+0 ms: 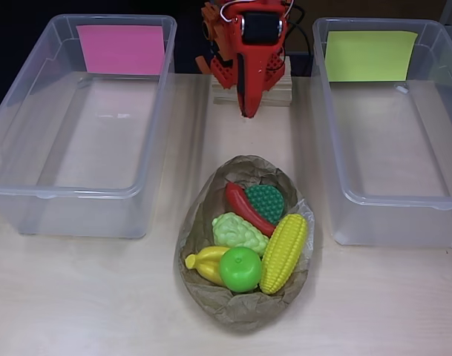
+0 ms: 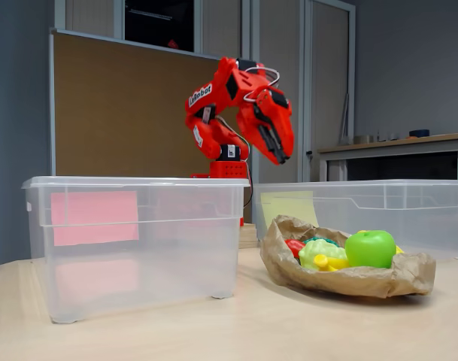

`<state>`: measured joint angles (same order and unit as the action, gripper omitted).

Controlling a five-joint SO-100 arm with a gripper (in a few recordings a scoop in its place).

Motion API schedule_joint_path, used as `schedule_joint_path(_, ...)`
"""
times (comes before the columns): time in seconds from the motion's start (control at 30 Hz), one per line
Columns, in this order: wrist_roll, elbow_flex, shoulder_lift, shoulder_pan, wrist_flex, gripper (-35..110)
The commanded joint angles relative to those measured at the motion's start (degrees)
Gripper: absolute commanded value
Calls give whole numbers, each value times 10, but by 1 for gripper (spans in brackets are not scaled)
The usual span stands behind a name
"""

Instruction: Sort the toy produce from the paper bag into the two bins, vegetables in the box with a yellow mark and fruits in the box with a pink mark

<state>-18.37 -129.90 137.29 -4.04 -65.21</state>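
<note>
Arm raised behind the paper bag point(image 1: 244, 311), both bins empty, nothing picked yet.
The jaws look clenched and carry nothing, though the fixed view is too small to be sure. Best to descend on the corn point(image 1: 283, 252), which lies exposed at the bag's right edge, gripping across its width, then carry it to the yellow-marked bin point(image 1: 389, 215). The overhead view shows the red pepper point(image 1: 246, 208) and banana point(image 1: 203, 261); the fixed view shows the gripper point(image 2: 277, 147) well above the bag.
</note>
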Motion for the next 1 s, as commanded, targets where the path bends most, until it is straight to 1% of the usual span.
schedule_joint_path(0.0,43,129,-180,-5,32,0)
schedule_joint_path(0.13,80,280,-355,-5,44,2)
schedule_joint_path(0.23,171,377,-459,-2,55,4)
schedule_joint_path(0.3,204,413,-510,-5,98,11)
schedule_joint_path(0.33,234,426,-530,-7,119,13)
schedule_joint_path(0.4,316,451,-562,-11,142,13)
schedule_joint_path(0.43,367,460,-577,-11,143,15)
schedule_joint_path(0.47,404,468,-587,-15,142,20)
schedule_joint_path(0.53,450,502,-617,-26,100,33)
schedule_joint_path(0.7,571,565,-674,-65,-20,50)
schedule_joint_path(0.83,650,541,-678,-92,-59,54)
schedule_joint_path(0.97,653,526,-685,-92,-42,55)
